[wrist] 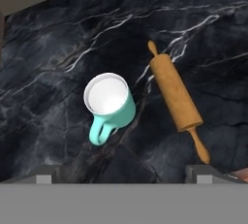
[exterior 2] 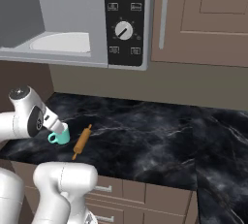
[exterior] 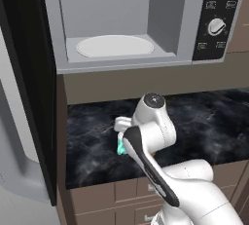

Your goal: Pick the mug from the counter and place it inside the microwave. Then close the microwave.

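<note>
The teal mug with a white inside stands upright on the black marble counter, its handle turned toward the bottom left of the hand view. My gripper hangs just above it, open, with the two fingertips spread wide and nothing between them. From the right base view, the gripper is tilted down right over the mug. In the left base view, a sliver of the mug peeks out from behind my arm. The microwave stands open above the counter, its white turntable plate bare.
An orange rolling pin lies close beside the mug, seen also as the rolling pin in the right base view. The dark microwave door swings out on the left. The control panel and brown cabinets are at the right.
</note>
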Tool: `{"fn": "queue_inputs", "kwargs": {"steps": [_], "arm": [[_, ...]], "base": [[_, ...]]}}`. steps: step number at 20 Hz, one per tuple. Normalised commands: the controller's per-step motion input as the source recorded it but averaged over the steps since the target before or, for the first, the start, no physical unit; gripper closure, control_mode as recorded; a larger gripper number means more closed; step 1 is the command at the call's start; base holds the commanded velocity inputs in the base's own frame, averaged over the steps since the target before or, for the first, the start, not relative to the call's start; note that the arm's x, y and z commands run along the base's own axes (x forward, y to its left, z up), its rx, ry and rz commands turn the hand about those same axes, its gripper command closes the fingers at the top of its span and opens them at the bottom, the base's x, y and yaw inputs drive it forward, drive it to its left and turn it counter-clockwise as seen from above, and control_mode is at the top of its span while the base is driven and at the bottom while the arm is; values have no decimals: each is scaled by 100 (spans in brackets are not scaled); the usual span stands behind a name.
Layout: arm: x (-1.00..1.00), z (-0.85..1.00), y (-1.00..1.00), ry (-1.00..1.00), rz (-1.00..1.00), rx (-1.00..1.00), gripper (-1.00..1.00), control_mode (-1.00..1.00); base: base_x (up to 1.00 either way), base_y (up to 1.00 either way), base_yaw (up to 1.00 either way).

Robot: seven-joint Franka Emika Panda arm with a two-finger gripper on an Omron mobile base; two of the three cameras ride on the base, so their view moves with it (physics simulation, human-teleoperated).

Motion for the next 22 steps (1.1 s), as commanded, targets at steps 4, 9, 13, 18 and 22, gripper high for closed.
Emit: {"fn": "queue_inputs", "kwargs": {"steps": [4,9,13,18,22], "arm": [[0,0,14,0,0,0,-100,-100],[0,-6,15,0,1,0,-100,-100],[0,-7,17,1,0,0,-100,-100],[0,-15,13,2,0,0,-100,-100],[0,-21,5,4,0,0,-100,-100]], "base": [[0,0,0],[0,0,0],[0,0,0],[0,0,0],[0,0,0]]}}
